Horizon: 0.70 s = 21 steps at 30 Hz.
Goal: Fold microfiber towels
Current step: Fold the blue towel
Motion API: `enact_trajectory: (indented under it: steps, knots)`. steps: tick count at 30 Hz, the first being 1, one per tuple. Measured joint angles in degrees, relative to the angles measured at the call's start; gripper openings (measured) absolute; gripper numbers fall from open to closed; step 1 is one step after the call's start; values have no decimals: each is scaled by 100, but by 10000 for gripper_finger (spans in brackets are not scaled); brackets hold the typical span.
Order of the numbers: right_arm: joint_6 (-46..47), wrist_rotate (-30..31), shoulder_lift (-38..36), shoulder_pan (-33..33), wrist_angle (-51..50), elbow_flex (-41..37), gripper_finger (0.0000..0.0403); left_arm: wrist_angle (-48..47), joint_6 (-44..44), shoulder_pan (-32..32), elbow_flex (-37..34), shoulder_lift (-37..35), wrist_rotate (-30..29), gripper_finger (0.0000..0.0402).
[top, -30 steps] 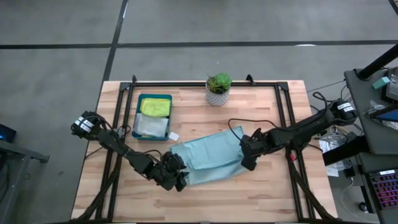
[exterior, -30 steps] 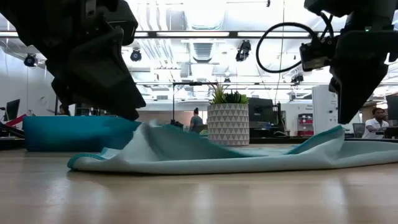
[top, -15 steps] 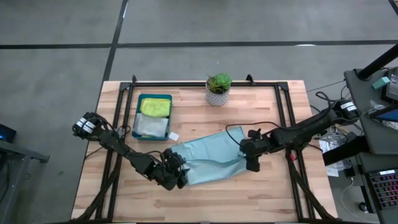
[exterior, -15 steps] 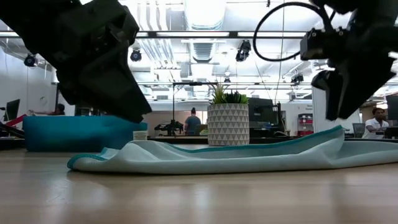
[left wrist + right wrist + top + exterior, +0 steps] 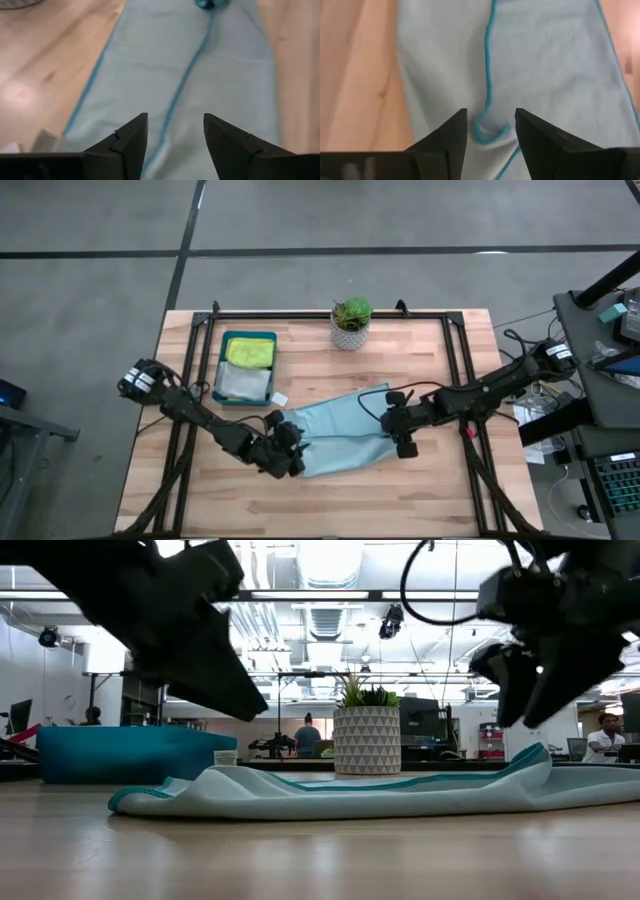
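Light teal towel (image 5: 335,435) folded on wood table (image 5: 440,490); left pincer (image 5: 175,137), right pincer (image 5: 490,132) gaping, empty.

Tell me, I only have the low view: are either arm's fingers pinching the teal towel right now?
Observer: No. The left wrist view shows the left gripper with open fingers above the light teal towel, nothing between them.
Operator: And the right one?
Observer: The right gripper is also open, over a curled bit of the towel's darker hem.
Operator: Is the towel folded?
Observer: From above it lies as a doubled strip between the two grippers, one hem running along its middle.
Operator: What is in the tray?
Observer: The dark teal tray holds a yellow cloth and a pale grey cloth.
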Motion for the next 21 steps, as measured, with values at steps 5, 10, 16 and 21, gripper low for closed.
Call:
enact_trajectory:
  steps: [5, 10, 16, 21]
  knots:
    - [116, 0, 0, 0, 305, 109, 143, 24, 436, 332, 0, 15, 166, 177]
    - [120, 0, 1, 0, 730, 74, 135, 23, 642, 522, -9, 276, 634, 177]
    - [122, 0, 4, 0, 1138, 48, 138, 21, 506, 533, -17, 635, 1084, 177]
    - [219, 0, 18, 0, 1297, 38, 141, 40, 438, 503, 62, 624, 1289, 154]
